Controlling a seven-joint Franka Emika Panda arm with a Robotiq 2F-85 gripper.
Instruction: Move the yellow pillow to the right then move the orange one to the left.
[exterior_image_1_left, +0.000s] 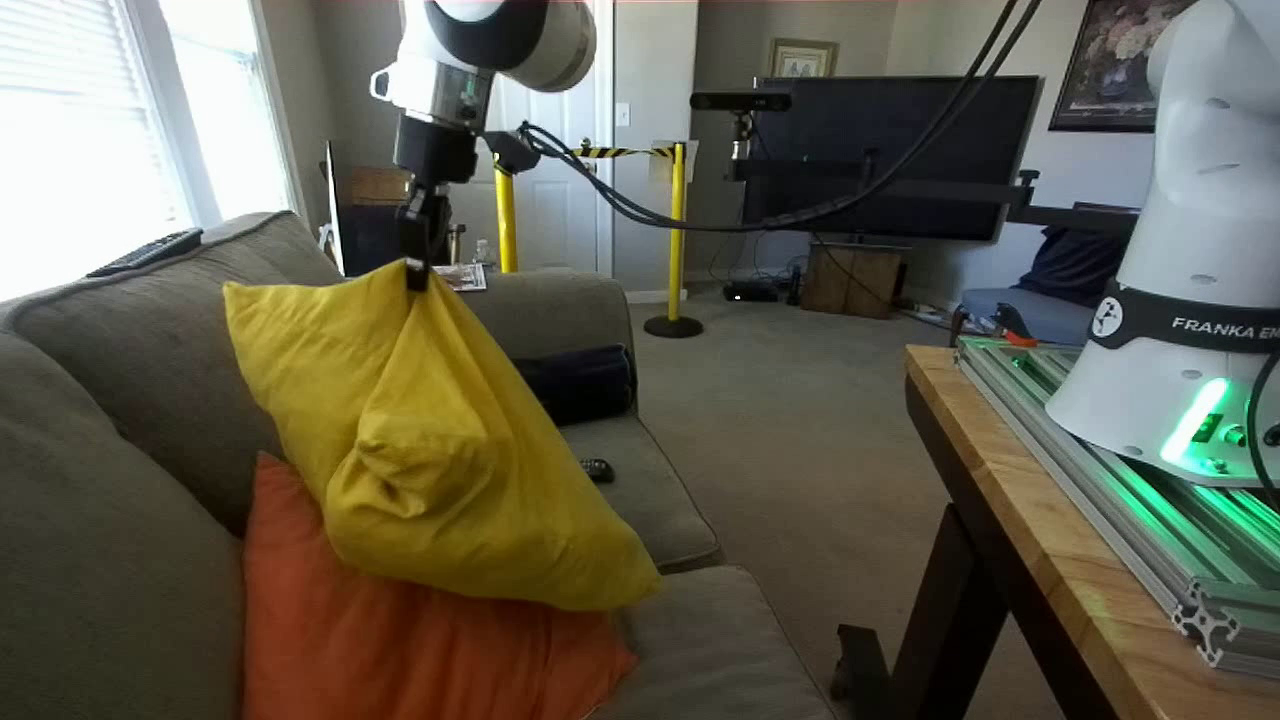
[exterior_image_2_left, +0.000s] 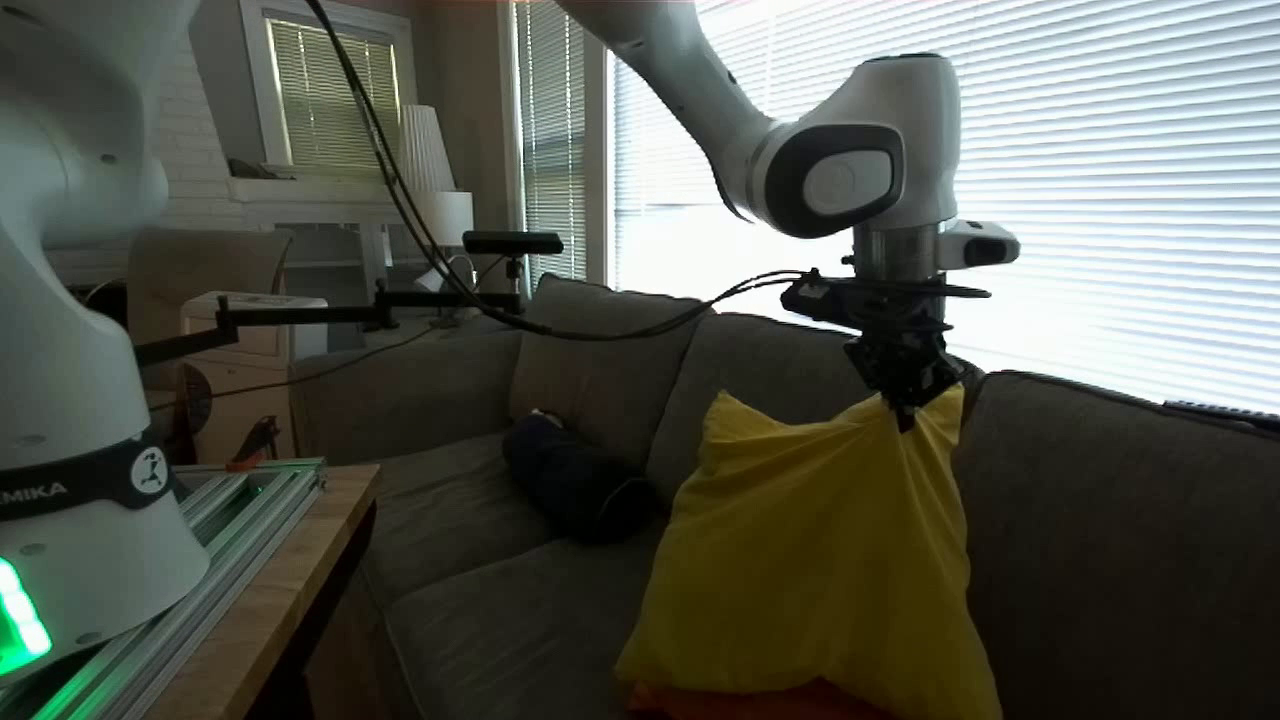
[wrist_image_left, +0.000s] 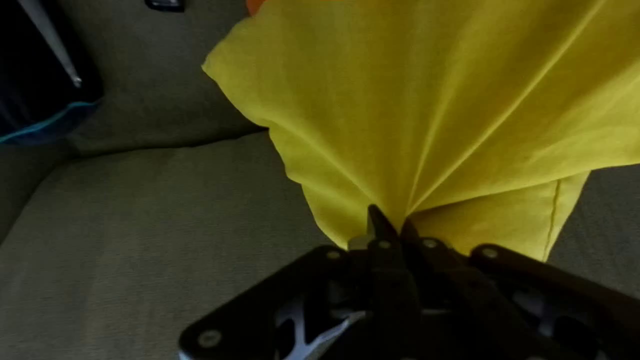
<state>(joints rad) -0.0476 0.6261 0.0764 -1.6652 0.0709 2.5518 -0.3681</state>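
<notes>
The yellow pillow (exterior_image_1_left: 500, 500) hangs from my gripper (exterior_image_1_left: 417, 276), upright and creased, in front of the sofa backrest. In the other views it also shows (exterior_image_2_left: 820, 550) (wrist_image_left: 450, 100). My gripper (exterior_image_2_left: 906, 412) is shut on its upper edge; in the wrist view folds fan out from the fingertips (wrist_image_left: 395, 222). The orange pillow (exterior_image_1_left: 400, 650) lies on the sofa seat below and behind the yellow one, partly covered by it. In the second exterior view only a strip of the orange pillow (exterior_image_2_left: 770, 702) shows under the yellow one, and a small bit (wrist_image_left: 254, 6) at the wrist view's top edge.
The grey sofa (exterior_image_2_left: 470, 600) has a dark rolled bundle (exterior_image_2_left: 575, 480) on its seat and a black remote (exterior_image_1_left: 598, 470) near it. Another remote-like dark object (exterior_image_1_left: 148, 252) lies on the backrest top. The robot's wooden table (exterior_image_1_left: 1050, 560) stands across from the sofa.
</notes>
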